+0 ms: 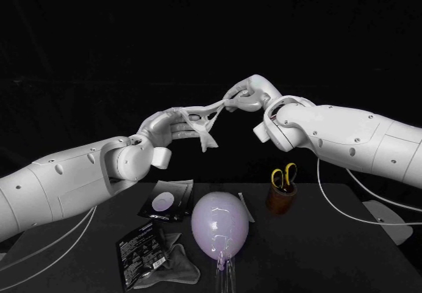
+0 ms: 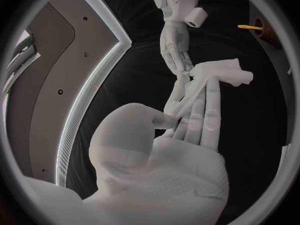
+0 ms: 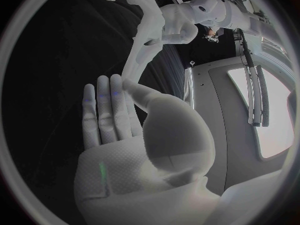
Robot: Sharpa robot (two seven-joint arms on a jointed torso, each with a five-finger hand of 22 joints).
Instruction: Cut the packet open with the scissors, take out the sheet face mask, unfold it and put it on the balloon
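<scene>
**A:** Starting at the left: left hand (image 1: pixel 171 125), raised well above the desk (image 1: pixel 334 244), pinching one end of the sheet face mask (image 1: pixel 207 117).

**B:** Across to the right hand (image 1: pixel 246 96), pinching the other end, a touch higher. Mask stretched between the two, openings showing, a flap drooping below the left grip.

**A:** Looks like the unfolding step. Pulling apart to open the folds, probably, and holding high to keep the sheet off the desk. Only a judgement, mind.

**B:** Down on the desk now. Packet (image 1: pixel 141 247) lying flat at the front left, a second dark packet (image 1: pixel 167 200) with a pale oval just behind. Cannot tell the cut one from here.

**A:** Then the balloon (image 1: pixel 220 226), pale lilac, upright mid-desk, neck down on a clear stand, bare, ready for the mask.

**B:** And the scissors (image 1: pixel 284 176), yellow handles up, parked in a brown holder (image 1: pixel 282 198) just right of the balloon. Out of the way, job apparently done.

**A:** Over to the left wrist view. Mask (image 2: pixel 220 74) bunched and crumpled beyond the fingertips (image 2: pixel 212 105), nowhere near flat.

**B:** From the right wrist, a different story: mask (image 3: pixel 139 52) as a narrow twisted strip, running from thumb and fingertip out to the left hand (image 3: pixel 178 30).

**A:** So, grips up close from the wrists, and the desk layout from the head view.
</scene>
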